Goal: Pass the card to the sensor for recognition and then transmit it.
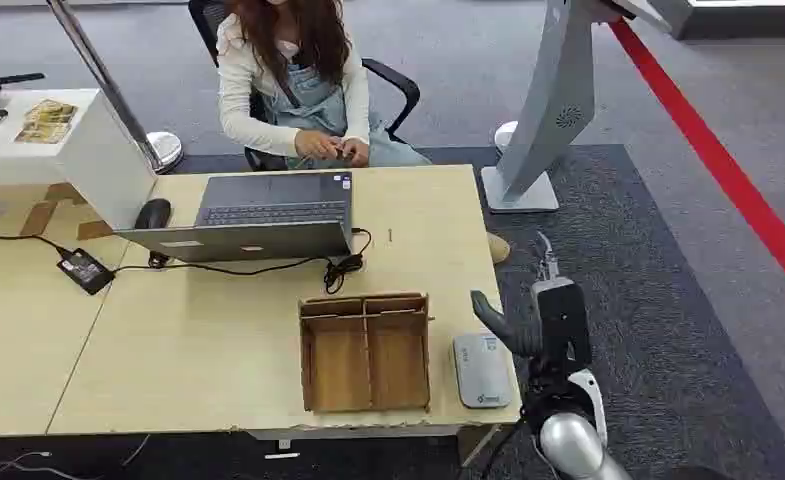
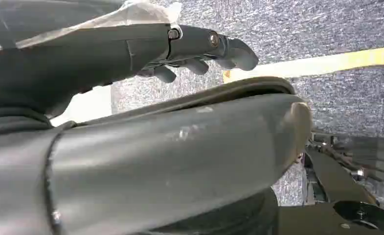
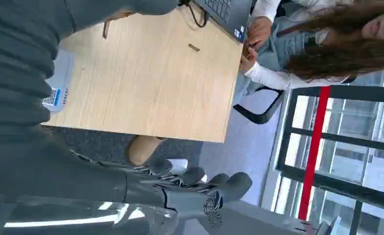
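Note:
A flat white-grey sensor [image 1: 482, 370] lies at the table's near right corner; it is also in the right wrist view as a white device with a blue code label [image 3: 57, 84]. My right hand [image 1: 534, 320] hovers just right of the sensor, past the table edge, thumb toward the sensor, fingers [image 3: 194, 180] stretched out and holding nothing. My left hand [image 2: 199, 49] hangs over grey carpet, fingers loosely extended, with nothing in it. A person [image 1: 293, 80] sits behind the table with both hands together on a small item [image 1: 340, 152] that is too small to identify.
A wooden two-compartment box [image 1: 365, 352] stands left of the sensor. An open laptop [image 1: 258, 215], a mouse [image 1: 152, 213] and a cable with a power brick [image 1: 85, 270] occupy the back of the table [image 1: 198, 340]. A grey kiosk stand [image 1: 553, 110] rises at the back right beside a red floor stripe [image 1: 728, 180].

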`<act>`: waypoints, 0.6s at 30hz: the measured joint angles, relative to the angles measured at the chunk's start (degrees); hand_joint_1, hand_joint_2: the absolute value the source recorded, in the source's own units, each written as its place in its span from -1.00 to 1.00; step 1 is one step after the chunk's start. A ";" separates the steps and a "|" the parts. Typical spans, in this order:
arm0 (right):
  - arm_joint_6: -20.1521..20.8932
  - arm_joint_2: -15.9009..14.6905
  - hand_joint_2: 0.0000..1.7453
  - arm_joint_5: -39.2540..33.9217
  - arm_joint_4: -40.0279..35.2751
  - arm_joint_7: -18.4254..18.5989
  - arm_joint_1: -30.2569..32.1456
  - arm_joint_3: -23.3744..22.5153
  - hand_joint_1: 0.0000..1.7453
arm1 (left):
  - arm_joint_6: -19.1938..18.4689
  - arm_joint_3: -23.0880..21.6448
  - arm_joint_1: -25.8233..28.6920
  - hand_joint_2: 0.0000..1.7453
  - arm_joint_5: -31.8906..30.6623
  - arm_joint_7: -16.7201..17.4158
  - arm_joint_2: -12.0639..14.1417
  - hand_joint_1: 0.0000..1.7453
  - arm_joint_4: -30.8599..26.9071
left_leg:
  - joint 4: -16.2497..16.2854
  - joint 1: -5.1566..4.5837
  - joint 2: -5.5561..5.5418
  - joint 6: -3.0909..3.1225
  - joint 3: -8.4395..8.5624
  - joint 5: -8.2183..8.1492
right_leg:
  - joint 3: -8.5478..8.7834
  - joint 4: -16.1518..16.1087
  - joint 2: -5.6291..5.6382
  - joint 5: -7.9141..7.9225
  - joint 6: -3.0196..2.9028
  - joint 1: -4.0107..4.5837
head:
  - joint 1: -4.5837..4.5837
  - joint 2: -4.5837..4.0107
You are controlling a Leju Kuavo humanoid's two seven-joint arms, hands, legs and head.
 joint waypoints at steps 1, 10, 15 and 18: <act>-0.02 0.00 1.00 0.00 0.00 0.02 0.00 0.00 -1.00 | 0.00 -0.02 0.00 -1.00 -0.02 0.00 0.00 -1.00 0.00 | 0.00 0.00 0.00 0.00 0.00 0.00 | 0.00 0.00 0.00 0.00 0.00 0.00 | 0.02 0.02; -0.24 0.00 1.00 -0.02 0.00 0.09 0.02 0.00 -1.00 | 0.02 -0.02 0.00 -1.00 -0.26 -0.04 0.09 -1.00 0.00 | 0.00 0.00 0.00 0.00 0.00 0.00 | 0.00 0.00 0.00 0.00 0.00 0.00 | 0.00 0.00; -0.28 0.00 1.00 -0.15 0.00 0.07 0.03 0.00 -1.00 | 0.37 -0.04 -0.01 -1.00 -0.35 -0.02 0.20 -1.00 0.00 | 0.00 0.00 0.00 0.00 0.00 0.00 | 0.00 0.00 0.00 0.00 0.00 0.00 | 0.00 0.00; -0.44 0.00 1.00 -0.17 0.00 0.07 0.04 0.00 -1.00 | 0.46 -0.04 -0.01 -1.00 -0.42 -0.02 0.24 -1.00 0.00 | 0.00 0.00 0.00 0.00 0.00 0.00 | 0.00 0.00 0.00 0.00 0.00 0.00 | 0.00 0.02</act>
